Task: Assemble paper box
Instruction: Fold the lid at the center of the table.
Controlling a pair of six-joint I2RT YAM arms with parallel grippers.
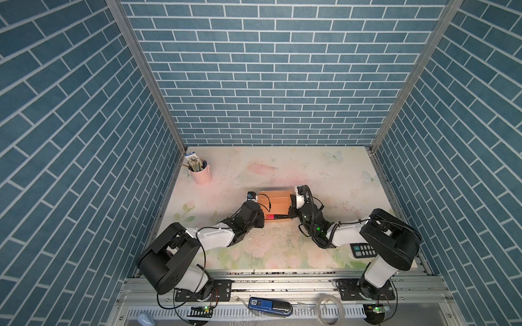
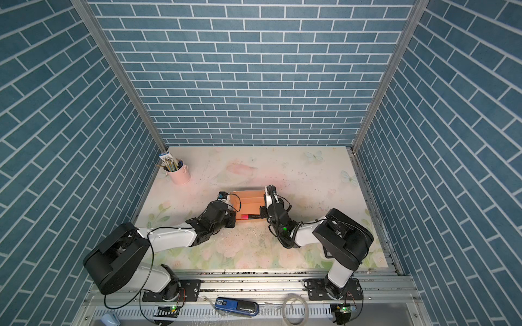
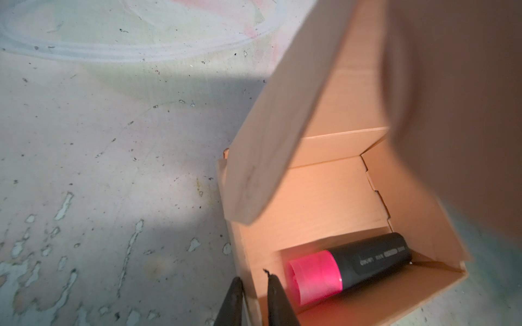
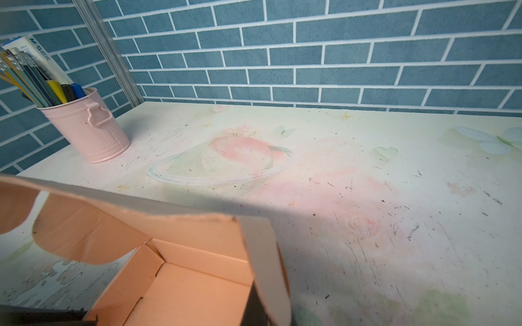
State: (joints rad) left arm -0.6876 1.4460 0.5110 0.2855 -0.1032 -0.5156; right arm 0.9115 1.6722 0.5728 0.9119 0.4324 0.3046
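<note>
Blue brick walls (image 1: 268, 70) are standing around a flowery table (image 1: 324, 169). Near the middle of it the paper box (image 1: 275, 203) is sitting open, with its walls folded up. Both arms are reaching in to it, one on each side.

A marker (image 3: 353, 265) with a black body and a pink cap is lying inside the box, against the wall nearest the robot. In the left wrist view a big flap of the box is leaning over the opening.

The left gripper (image 3: 252, 278) is pinching the left wall of the box: one dark finger is sitting outside, one inside, and the card is squeezed between them.

The right gripper (image 4: 257, 306) is resting at the right wall, with its jaws closed tight. A side flap is hanging in front of it – I cannot tell if any card is caught in there.

A pink cup (image 1: 201, 172) full of pencils is standing far off in the back left corner. A black calculator (image 1: 363, 249) is peeking out under the right arm.
</note>
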